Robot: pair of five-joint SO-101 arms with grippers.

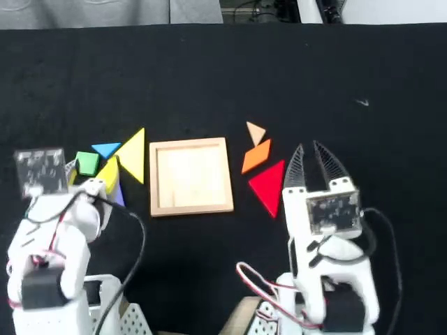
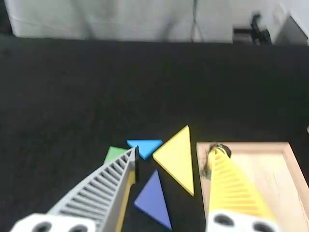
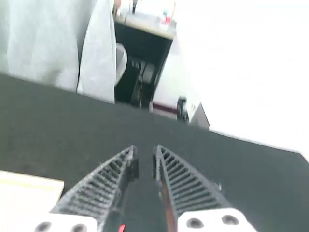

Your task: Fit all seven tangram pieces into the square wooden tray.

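Two left fingers (image 2: pixel 116 179) spread | yellow triangle (image 2: pixel 176 159) between them | tray (image 2: pixel 256 145) beside

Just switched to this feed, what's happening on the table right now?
Nothing is in the wooden tray yet. The left gripper hangs open over the yellow triangle, near the green square, light blue triangle and dark blue triangle. The right gripper, slightly open and empty, sits by the red triangle; the orange parallelogram and tan triangle lie beyond it. All seven pieces lie on the black table.
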